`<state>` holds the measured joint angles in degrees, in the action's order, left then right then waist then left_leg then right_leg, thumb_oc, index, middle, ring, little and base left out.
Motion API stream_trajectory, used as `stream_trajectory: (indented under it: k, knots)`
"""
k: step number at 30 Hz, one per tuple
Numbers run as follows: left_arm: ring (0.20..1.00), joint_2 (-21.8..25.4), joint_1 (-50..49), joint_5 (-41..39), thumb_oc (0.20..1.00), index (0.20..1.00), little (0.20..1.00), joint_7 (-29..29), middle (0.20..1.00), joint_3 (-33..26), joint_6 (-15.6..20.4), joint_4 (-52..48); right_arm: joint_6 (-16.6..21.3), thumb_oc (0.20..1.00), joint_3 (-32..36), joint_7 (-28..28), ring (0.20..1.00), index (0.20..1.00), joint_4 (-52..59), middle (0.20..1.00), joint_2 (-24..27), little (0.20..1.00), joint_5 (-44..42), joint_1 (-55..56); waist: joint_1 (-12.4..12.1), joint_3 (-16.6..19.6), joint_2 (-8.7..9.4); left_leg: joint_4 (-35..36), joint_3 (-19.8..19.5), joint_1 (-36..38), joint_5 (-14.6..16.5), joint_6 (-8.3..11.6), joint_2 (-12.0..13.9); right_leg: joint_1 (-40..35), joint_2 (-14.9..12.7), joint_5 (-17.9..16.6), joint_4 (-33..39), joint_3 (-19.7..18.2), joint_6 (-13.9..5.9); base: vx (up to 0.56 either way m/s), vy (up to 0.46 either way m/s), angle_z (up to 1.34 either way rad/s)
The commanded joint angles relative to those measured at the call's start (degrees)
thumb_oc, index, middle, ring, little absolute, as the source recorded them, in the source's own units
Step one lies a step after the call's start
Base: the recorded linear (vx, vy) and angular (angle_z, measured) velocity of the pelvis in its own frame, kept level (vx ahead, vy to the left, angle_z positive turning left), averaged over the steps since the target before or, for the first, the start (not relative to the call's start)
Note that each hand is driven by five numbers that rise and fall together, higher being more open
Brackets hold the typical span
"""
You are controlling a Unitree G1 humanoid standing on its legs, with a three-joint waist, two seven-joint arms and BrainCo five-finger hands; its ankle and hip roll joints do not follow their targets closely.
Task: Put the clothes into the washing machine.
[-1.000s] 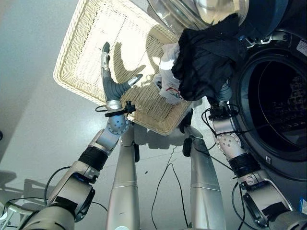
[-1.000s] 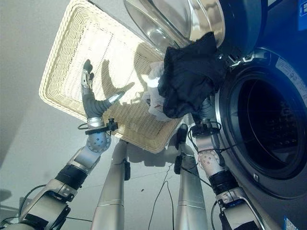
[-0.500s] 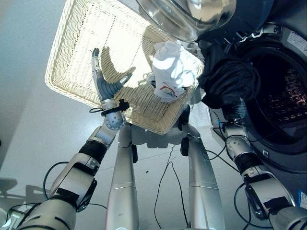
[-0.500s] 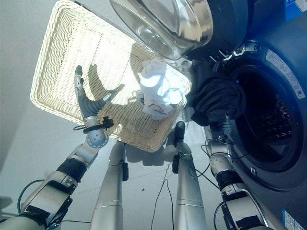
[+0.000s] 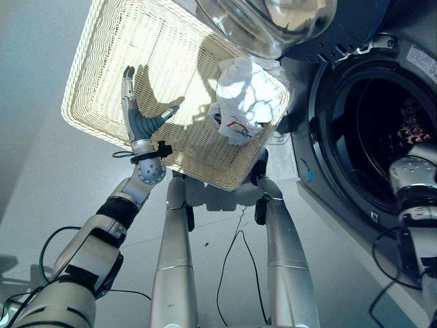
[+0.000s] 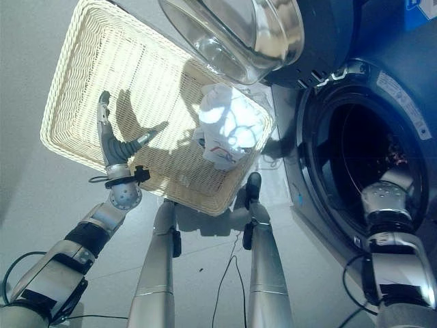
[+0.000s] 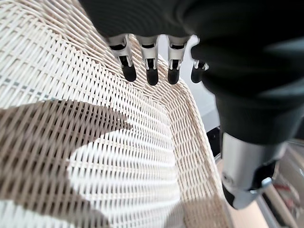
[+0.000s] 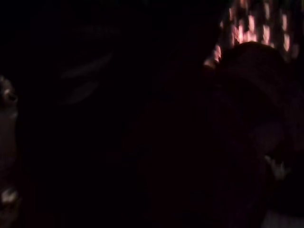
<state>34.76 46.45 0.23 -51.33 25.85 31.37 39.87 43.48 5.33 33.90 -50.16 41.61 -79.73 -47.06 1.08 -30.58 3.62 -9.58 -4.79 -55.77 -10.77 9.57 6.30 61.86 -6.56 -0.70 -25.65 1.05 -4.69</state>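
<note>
A white garment (image 5: pixel 244 96) with a red mark lies bunched in the near right corner of the cream wicker basket (image 5: pixel 102 75). My left hand (image 5: pixel 138 121) is open, fingers straight, held over the basket's middle and touching no cloth. Its dark fingertips (image 7: pixel 152 75) hang above the weave (image 7: pixel 118 156). My right arm (image 5: pixel 414 179) reaches into the dark drum (image 5: pixel 372 130) of the washing machine. The hand itself is hidden inside the drum. The right wrist view is almost black, with a faint perforated drum wall (image 8: pixel 247 23).
The machine's round glass door (image 5: pixel 273 20) stands swung open above the basket's far right corner. The dark front panel (image 6: pixel 410 102) rings the drum opening. Pale floor (image 5: pixel 41 178) lies left of the basket.
My right arm swung the black garment from beside the basket into the drum, where it is out of sight. The white garment is uncovered. My left hand drifted slightly left.
</note>
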Motion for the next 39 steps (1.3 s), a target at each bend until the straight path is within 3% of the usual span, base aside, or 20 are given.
stream_trajectory:
  k: [1, 2, 4, 5, 6, 8, 9, 14, 21, 26, 39]
  knots:
    - [1.0, 1.8, 1.85, -0.29, 1.0, 1.0, 1.0, 3.61, 1.0, -1.0, 1.16, 0.05, -4.23, 1.0, 2.85, -4.01, 1.0, 1.0, -0.66, 1.0, 11.23, 1.0, 2.63, 0.35, 1.98, 0.78, 3.15, -5.97, -0.26, -0.87, 5.0, -3.27, -5.67, -4.69, 3.04, -12.58, 13.32, 4.79, -4.38, 0.02, -0.03, 0.01]
    - [1.0, 1.89, 1.67, 0.08, 1.0, 1.0, 1.0, 4.15, 1.0, -0.69, 1.27, 0.21, -6.0, 1.0, 2.21, -4.63, 1.0, 1.0, -1.8, 1.0, 11.65, 1.0, 2.8, 0.74, 1.82, 0.78, 3.17, -6.11, -0.44, -0.32, 5.56, -3.27, -5.65, -5.24, 3.14, -12.11, 13.21, 4.75, -4.43, 0.0, 0.0, 0.0]
    - [1.0, 1.89, 1.67, 0.08, 1.0, 1.0, 1.0, 4.15, 1.0, -0.69, 1.27, 0.21, -6.0, 1.0, 2.21, -4.63, 1.0, 1.0, -1.8, 1.0, 11.65, 1.0, 2.8, 0.74, 1.82, 0.78, 3.17, -6.11, -0.44, -0.32, 5.56, -3.27, -5.65, -5.24, 3.14, -12.11, 13.21, 4.75, -4.43, 0.01, -0.024, 0.02]
    - [1.0, 1.98, 2.83, 1.28, 1.0, 1.0, 1.0, 5.37, 1.0, 1.04, 0.56, 0.51, -17.55, 1.0, -1.22, -2.29, 1.0, 1.0, -7.34, 1.0, 12.79, 1.0, 10.24, 0.11, 1.36, 0.78, 3.11, -6.02, -0.81, -0.14, 5.59, -3.56, -6.13, -5.44, 3.07, -12.32, 13.31, 5.13, -4.39, 0.02, -0.069, 0.05]
    - [1.0, 1.93, 3.28, 1.29, 1.0, 1.0, 1.0, 5.49, 1.0, 1.89, 0.44, 0.5, -21.24, 1.0, -3.9, -2.47, 1.0, 1.0, -9.73, 1.0, 13.28, 1.0, 13.9, -0.32, 1.04, 0.78, 3.07, -5.96, -1.0, -0.34, 5.47, -3.73, -6.37, -5.32, 2.93, -12.49, 13.42, 5.33, -4.42, 0.02, -0.085, 0.08]
    - [1.0, 2.03, 4.18, 1.62, 1.0, 1.0, 1.0, 5.74, 1.0, 2.8, -0.12, 0.41, -25.44, 1.0, -7.42, -1.15, 1.0, 1.0, -11.92, 1.0, 13.74, 1.0, 15.76, -1.7, 0.74, 0.78, 3.07, -6.01, -1.18, -0.5, 5.43, -3.83, -6.62, -5.18, 2.83, -12.61, 13.5, 5.64, -4.45, 0.01, -0.06, 0.09]
    - [1.0, 2.25, 5.32, 1.0, 1.0, 1.0, 1.0, 6.62, 1.0, 3.82, -0.08, 0.72, -30.1, 1.0, -11.63, -0.82, 1.0, 1.0, -15.0, 1.0, 14.26, 1.0, 19.91, -3.39, 0.43, 0.78, 2.92, -6.09, -1.25, -0.84, 5.28, -3.95, -6.8, -4.88, 2.65, -12.76, 13.42, 6.0, -4.46, 0.01, -0.055, 0.11]
    - [1.0, 2.53, 7.11, -2.47, 1.0, 1.0, 1.0, 7.85, 1.0, 5.29, -0.4, 0.92, -38.2, 1.0, -17.98, 0.05, 1.0, 1.0, -18.29, 1.0, 13.75, 1.0, 28.18, -6.73, 0.09, 0.78, 2.28, -6.37, -1.25, -1.49, 5.21, -4.16, -7.05, -4.29, 2.3, -12.75, 13.14, 6.53, -4.43, 0.01, -0.024, 0.05]
    - [1.0, -0.47, 8.08, -10.97, 1.0, 1.0, 1.0, 10.1, 1.0, 2.52, -0.5, 2.26, -38.59, 1.0, -19.54, 0.49, 1.0, 1.0, -17.1, 1.0, 7.95, 1.0, 32.77, -8.36, -0.07, 0.78, 1.07, -6.69, -0.78, -2.4, 5.42, -4.31, -7.27, -3.08, 2.05, -11.98, 12.2, 6.56, -4.46, 0.0, -0.004, 0.02]
    - [1.0, -2.13, 7.73, -14.86, 1.0, 1.0, 1.0, 9.82, 1.0, 0.37, -1.09, 3.87, -36.53, 1.0, -20.7, 1.6, 1.0, 1.0, -12.7, 1.0, 4.31, 1.0, 39.05, -6.97, 0.15, 0.78, 0.15, -6.4, -0.2, -2.47, 5.28, -4.24, -7.31, -2.4, 2.04, -11.5, 11.65, 6.05, -4.4, 0.0, 0.04, 0.05]
    - [1.0, -5.38, 7.44, -15.43, 1.0, 1.0, 1.0, 7.67, 1.0, -4.47, -1.98, 9.14, -33.65, 1.0, -25.49, -1.4, 1.0, 1.0, 3.06, 1.0, -5.73, 1.0, 54.11, -0.57, 1.9, 0.78, -0.92, -4.81, 1.96, -2.55, 4.32, -3.61, -6.75, -0.87, 2.6, -10.25, 11.12, 3.99, -3.48, -0.01, 0.072, -0.02]
